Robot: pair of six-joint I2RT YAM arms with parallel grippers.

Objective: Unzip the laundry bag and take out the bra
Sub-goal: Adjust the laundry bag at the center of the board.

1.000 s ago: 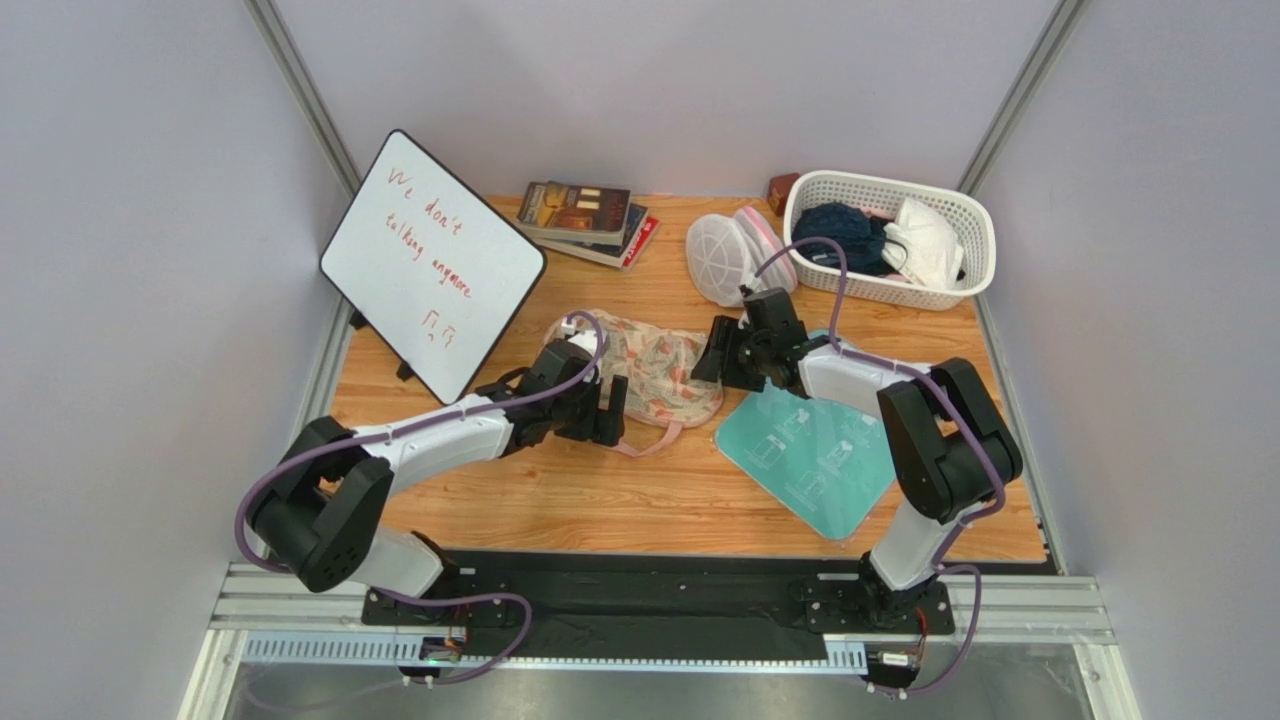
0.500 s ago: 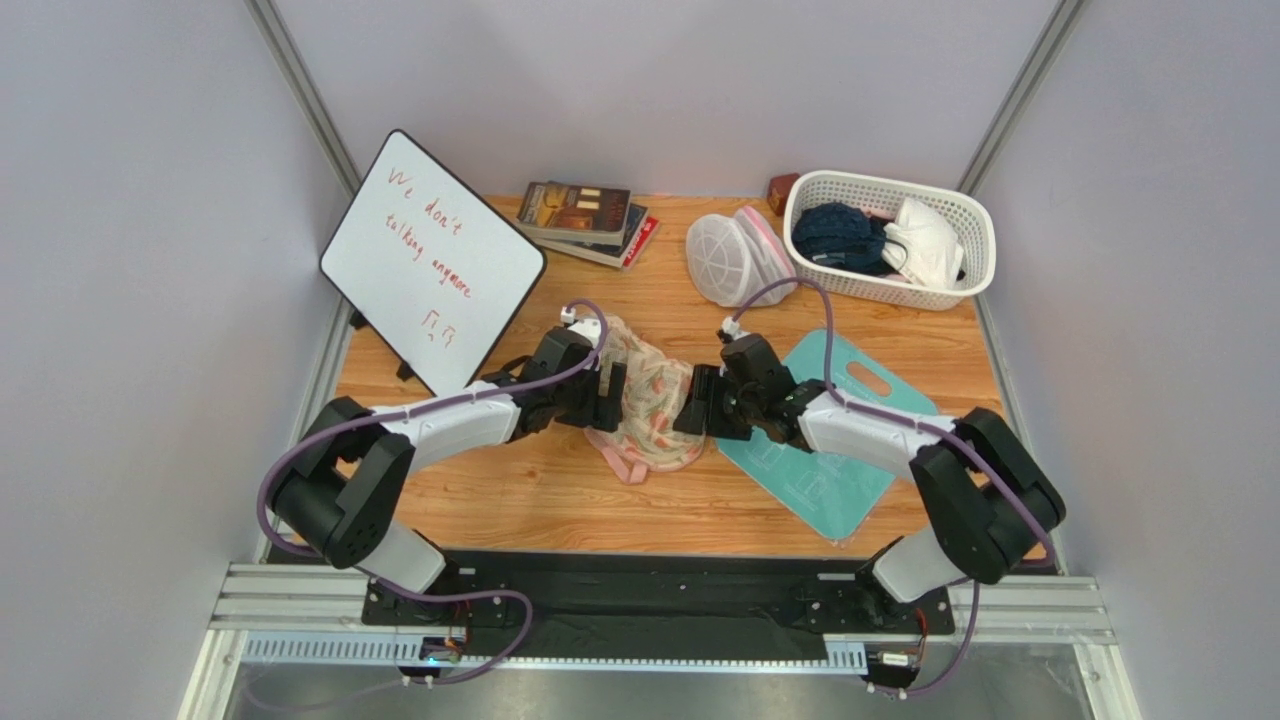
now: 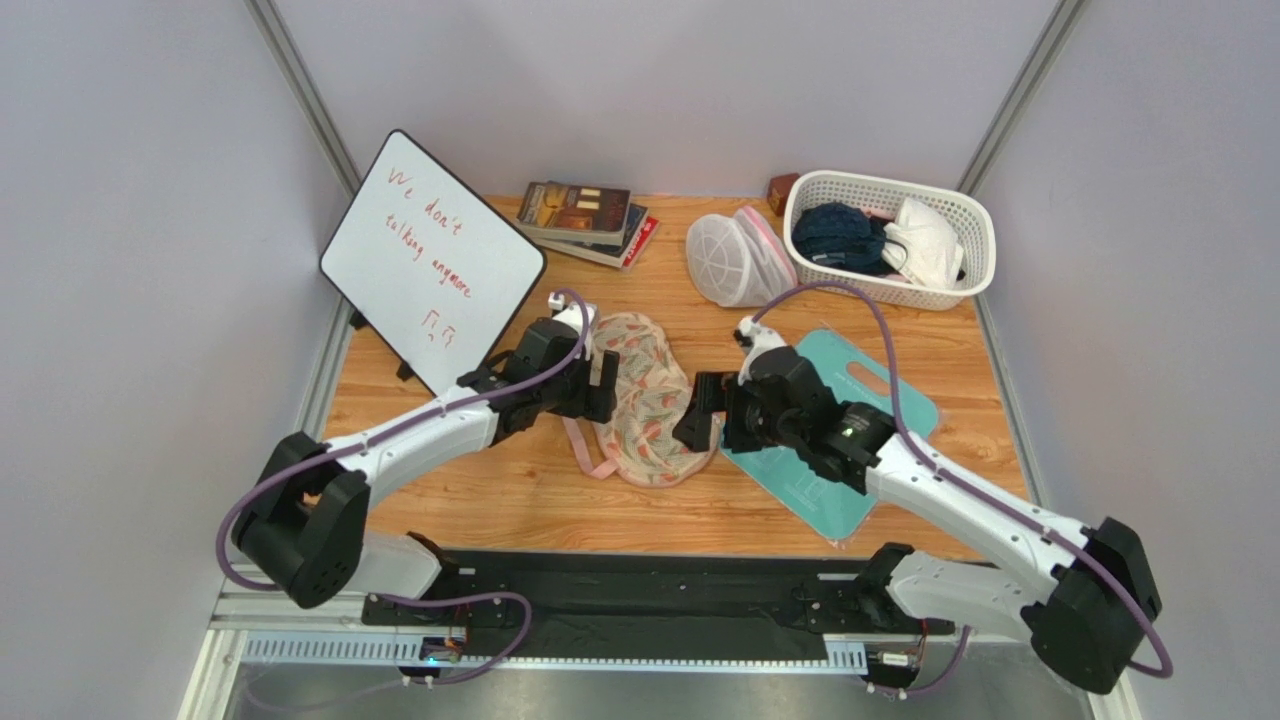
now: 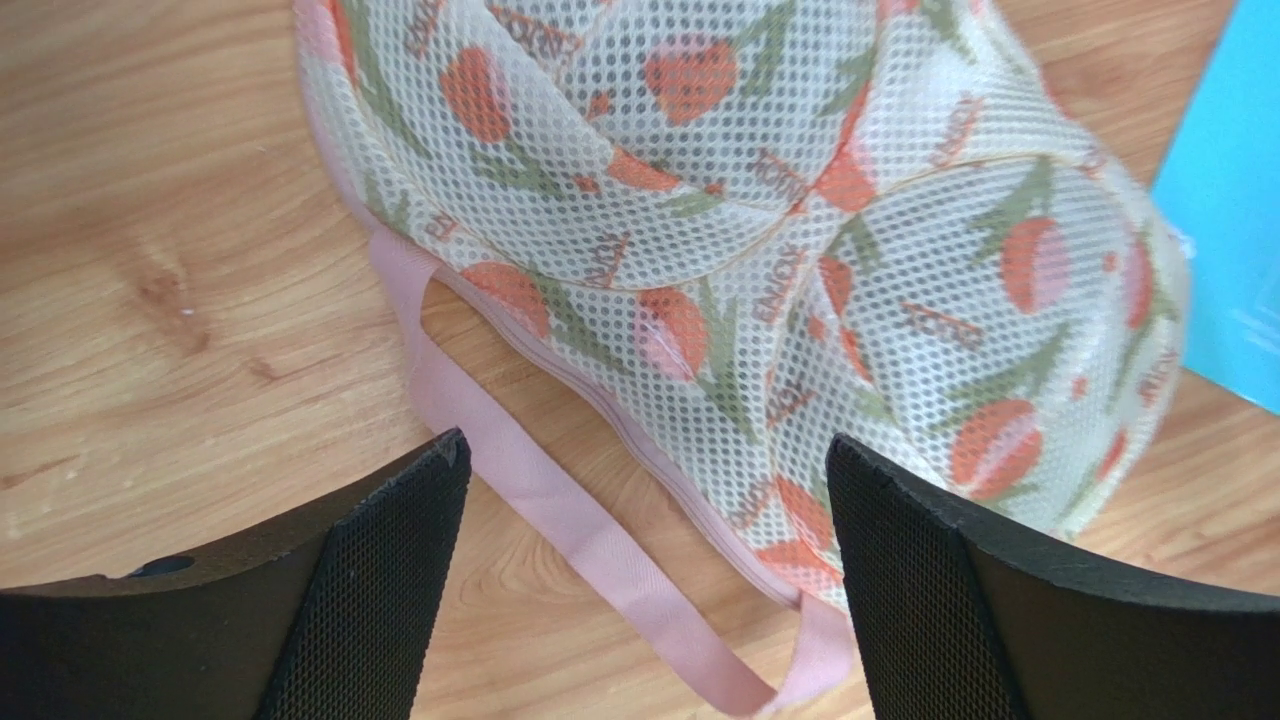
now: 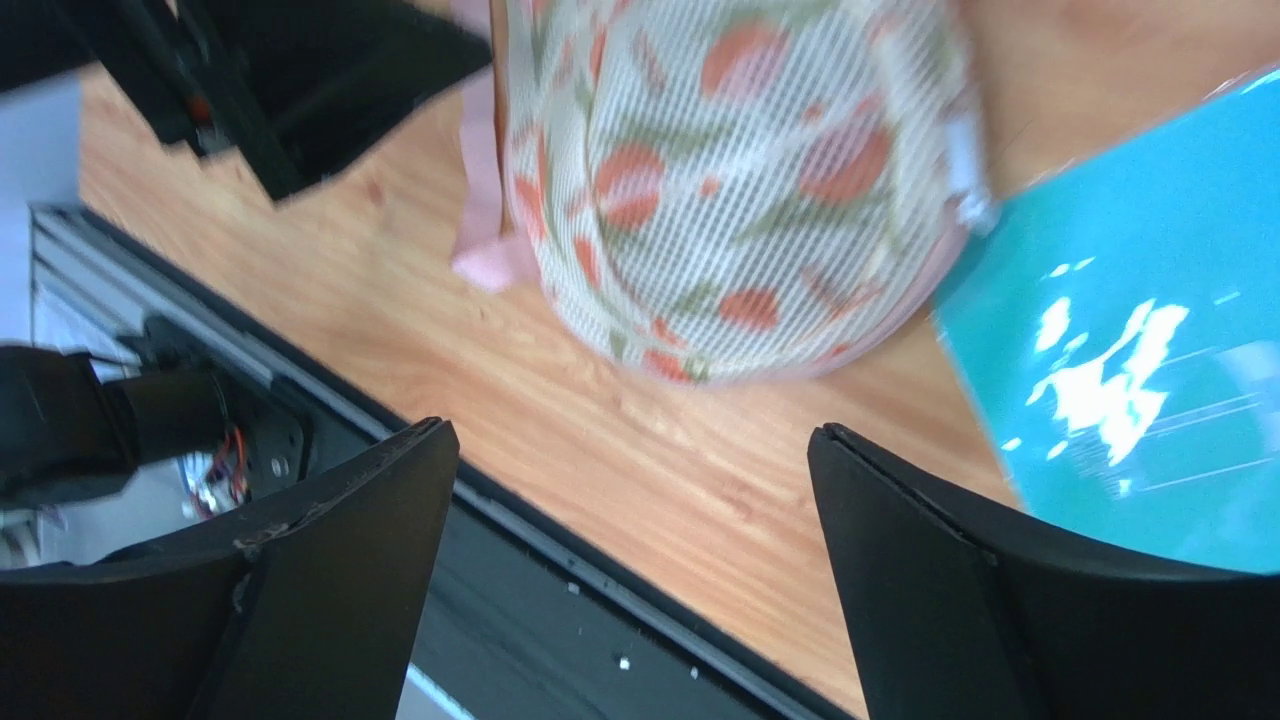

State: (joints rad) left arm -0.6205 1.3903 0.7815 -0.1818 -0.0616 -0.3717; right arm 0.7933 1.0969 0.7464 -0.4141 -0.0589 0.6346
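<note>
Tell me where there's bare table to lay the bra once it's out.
Bare wood lies along the near edge, in front of the laundry bag, left of the teal board. A smaller patch sits between the books and the white mesh bag. It's crowded around the basket.

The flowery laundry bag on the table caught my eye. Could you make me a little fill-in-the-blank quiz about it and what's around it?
1. The laundry bag lies on the wooden table, ___ the left claw and the right claw.
2. Both claws are ___, gripping nothing.
3. The bag's loop strap is ___ in colour.
4. The white basket stands at the table's far ___ corner.

Missing words: between; open; pink; right
</note>
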